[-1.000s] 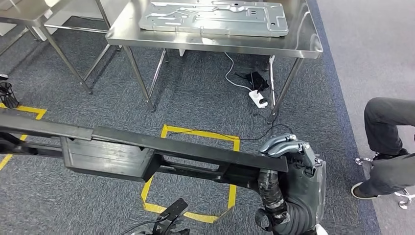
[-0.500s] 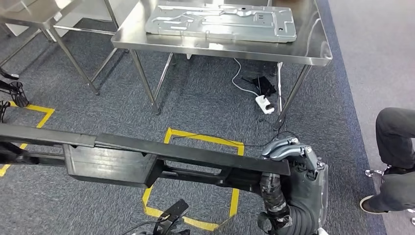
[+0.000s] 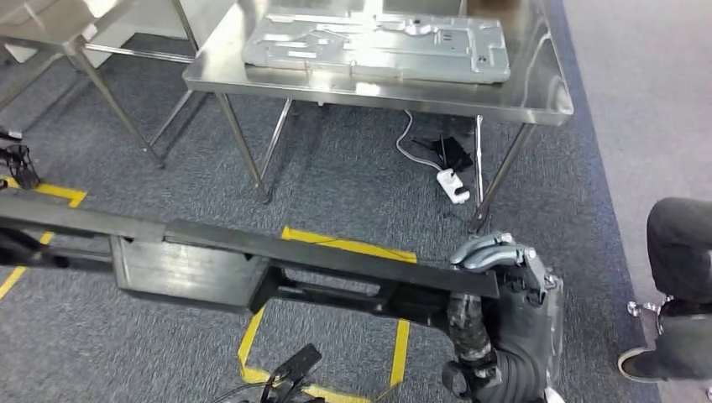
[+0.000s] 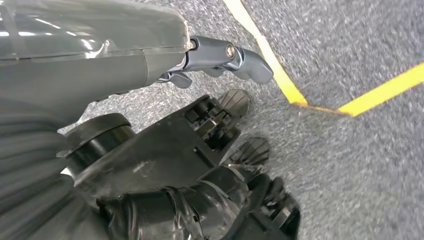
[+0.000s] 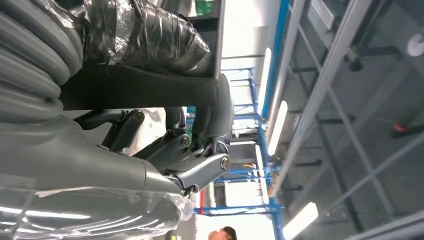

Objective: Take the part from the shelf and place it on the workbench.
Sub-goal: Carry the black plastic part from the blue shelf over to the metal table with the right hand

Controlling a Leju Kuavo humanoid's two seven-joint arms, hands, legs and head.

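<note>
The part (image 3: pixel 252 269) is a long black moulded beam, held level across the lower head view, its left end running off the picture. My right hand (image 3: pixel 504 285) grips its right end, fingers hooked over the top edge. The right wrist view shows that right hand (image 5: pixel 100 170) closed around the dark part (image 5: pixel 150 92). In the left wrist view my left hand (image 4: pixel 100 50) holds nothing, its fingers stretched out over the carpet. The steel workbench (image 3: pixel 378 92) stands ahead and carries a grey metal plate (image 3: pixel 378 42).
A white power strip (image 3: pixel 449 185) and cables lie under the workbench by its right leg. A yellow taped square (image 3: pixel 336 243) marks the carpet below the part. A person's leg (image 3: pixel 680 252) is at the right edge. A second steel table (image 3: pixel 50 25) stands far left.
The whole view has shifted: the camera moved, the taped square slid lower and the person's leg sits further out at the right. My right hand keeps the part level.
</note>
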